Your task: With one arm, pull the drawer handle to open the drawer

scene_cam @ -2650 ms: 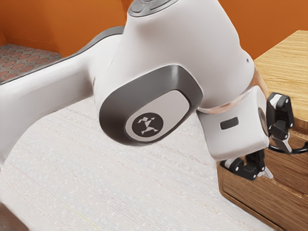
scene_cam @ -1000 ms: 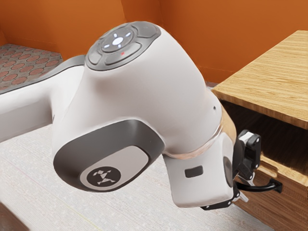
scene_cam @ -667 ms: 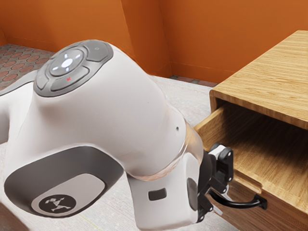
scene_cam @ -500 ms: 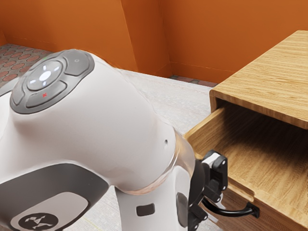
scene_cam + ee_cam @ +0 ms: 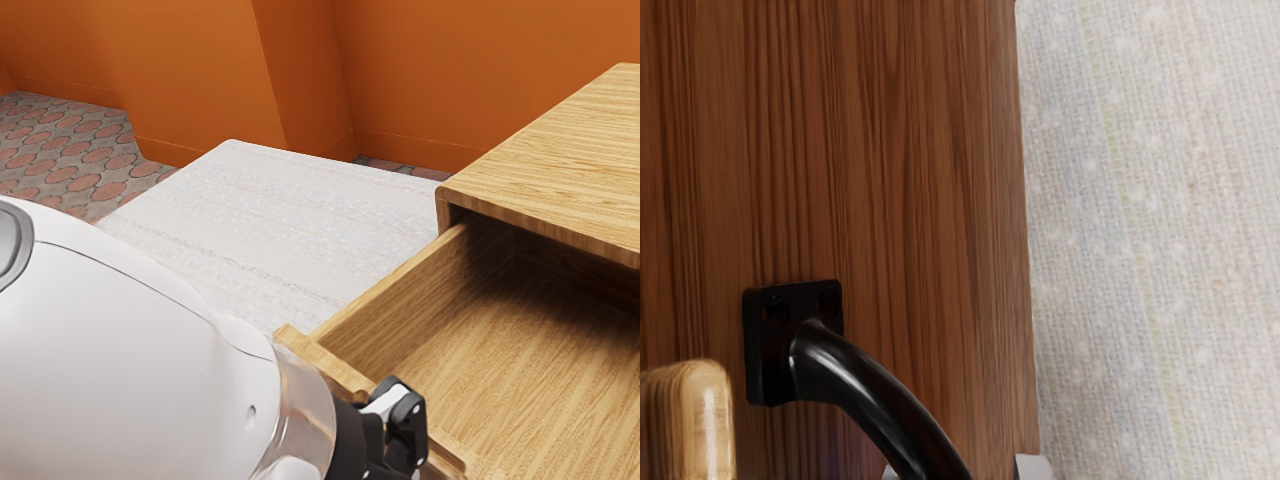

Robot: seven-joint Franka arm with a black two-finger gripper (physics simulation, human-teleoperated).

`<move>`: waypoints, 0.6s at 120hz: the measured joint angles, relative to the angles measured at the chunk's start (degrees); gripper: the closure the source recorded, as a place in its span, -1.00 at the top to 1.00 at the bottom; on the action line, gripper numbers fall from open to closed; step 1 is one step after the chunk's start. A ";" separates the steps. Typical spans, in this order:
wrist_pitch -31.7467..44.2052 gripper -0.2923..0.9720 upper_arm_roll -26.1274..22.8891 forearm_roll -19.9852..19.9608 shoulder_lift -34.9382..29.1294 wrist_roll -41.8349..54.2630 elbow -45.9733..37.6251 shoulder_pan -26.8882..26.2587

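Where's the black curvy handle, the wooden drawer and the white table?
Black curved handle (image 5: 855,385): wrist view, middle of its bar.
Open wooden drawer (image 5: 510,370): exterior view, its bare floor.
White speckled table (image 5: 290,220): exterior view, its bare top.

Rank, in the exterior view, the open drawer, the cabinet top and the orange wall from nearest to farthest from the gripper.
1. Drawer: its front edge beside the gripper.
2. Cabinet top: above, exterior view's right.
3. Wall: far behind.

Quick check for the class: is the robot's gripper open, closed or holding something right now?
Gripper: cannot be told. It sits at the front of the pulled-out drawer, with the black handle just under the hand.
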 joint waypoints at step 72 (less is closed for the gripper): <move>-7.29 -0.19 -0.96 -0.25 -1.87 -2.85 4.62 -0.51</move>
